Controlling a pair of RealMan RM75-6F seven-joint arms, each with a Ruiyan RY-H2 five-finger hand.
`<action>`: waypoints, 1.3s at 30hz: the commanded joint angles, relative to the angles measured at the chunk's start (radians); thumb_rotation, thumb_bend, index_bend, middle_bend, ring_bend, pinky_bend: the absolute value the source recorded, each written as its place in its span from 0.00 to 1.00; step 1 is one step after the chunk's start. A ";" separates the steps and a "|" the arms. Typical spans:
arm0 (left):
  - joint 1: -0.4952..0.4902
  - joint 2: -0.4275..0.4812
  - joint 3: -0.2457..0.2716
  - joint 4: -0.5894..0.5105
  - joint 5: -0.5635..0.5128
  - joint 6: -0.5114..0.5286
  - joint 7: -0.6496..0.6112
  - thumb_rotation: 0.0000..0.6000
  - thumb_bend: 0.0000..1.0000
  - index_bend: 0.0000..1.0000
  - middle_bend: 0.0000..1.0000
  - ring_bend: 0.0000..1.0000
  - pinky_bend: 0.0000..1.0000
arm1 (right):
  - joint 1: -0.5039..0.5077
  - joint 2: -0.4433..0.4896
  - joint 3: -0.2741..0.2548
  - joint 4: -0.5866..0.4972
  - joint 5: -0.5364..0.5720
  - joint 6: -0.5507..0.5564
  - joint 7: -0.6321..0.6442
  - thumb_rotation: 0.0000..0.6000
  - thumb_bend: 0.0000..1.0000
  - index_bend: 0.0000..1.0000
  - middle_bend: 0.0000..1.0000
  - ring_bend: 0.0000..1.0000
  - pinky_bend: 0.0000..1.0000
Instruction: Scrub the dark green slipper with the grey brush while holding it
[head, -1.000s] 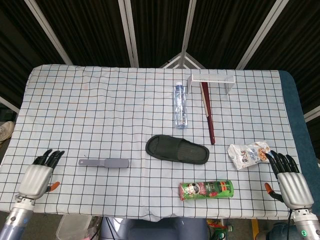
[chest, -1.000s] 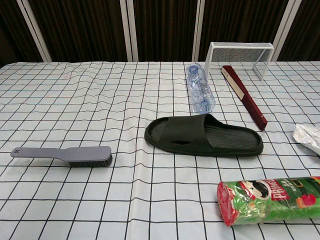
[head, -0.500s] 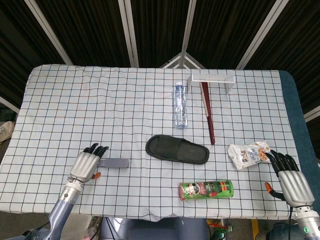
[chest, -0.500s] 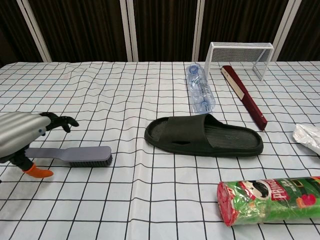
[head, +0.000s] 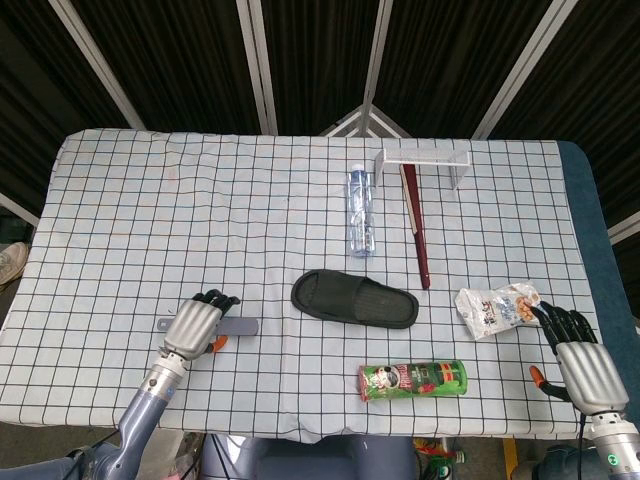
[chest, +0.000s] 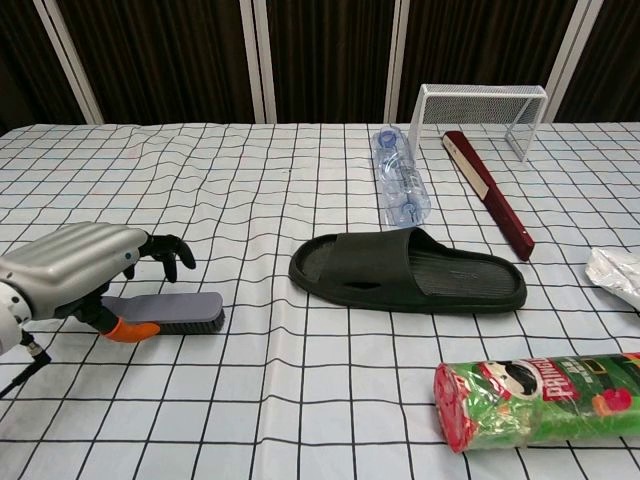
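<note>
The dark green slipper (head: 355, 300) (chest: 408, 272) lies flat near the middle of the checked table, toe end to the left. Left of it lies the grey brush (head: 241, 326) (chest: 176, 311), bristles down. My left hand (head: 200, 322) (chest: 85, 270) arches over the brush's handle and hides most of it. Its fingers curve behind the handle and its orange-tipped thumb lies in front, without closing on it. My right hand (head: 580, 360) hovers open at the table's front right edge, far from the slipper, and shows only in the head view.
A water bottle (head: 361, 212) (chest: 399, 177), a white wire rack (head: 424, 160) (chest: 480, 113) and a dark red stick (head: 415, 225) (chest: 489, 193) lie behind the slipper. A green crisp can (head: 412, 380) (chest: 540, 398) lies in front of it, with a snack bag (head: 497, 308) to the right.
My left hand has swung in from the table's front left corner and moved right along the brush handle, now covering it. The right hand, slipper and brush have stayed put.
</note>
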 joint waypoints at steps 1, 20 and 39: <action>-0.010 -0.012 0.000 0.008 -0.005 -0.008 -0.009 1.00 0.36 0.27 0.35 0.24 0.38 | 0.000 0.000 0.001 0.001 0.002 -0.001 0.002 1.00 0.40 0.00 0.00 0.00 0.00; -0.034 -0.011 0.021 -0.003 -0.006 0.003 -0.008 1.00 0.41 0.31 0.41 0.29 0.40 | -0.001 0.003 0.001 -0.003 0.006 0.003 -0.001 1.00 0.40 0.00 0.00 0.00 0.00; -0.049 -0.015 0.034 0.002 -0.023 0.001 -0.006 1.00 0.50 0.41 0.48 0.35 0.46 | 0.001 0.004 0.002 -0.004 0.016 -0.003 -0.004 1.00 0.40 0.00 0.00 0.00 0.00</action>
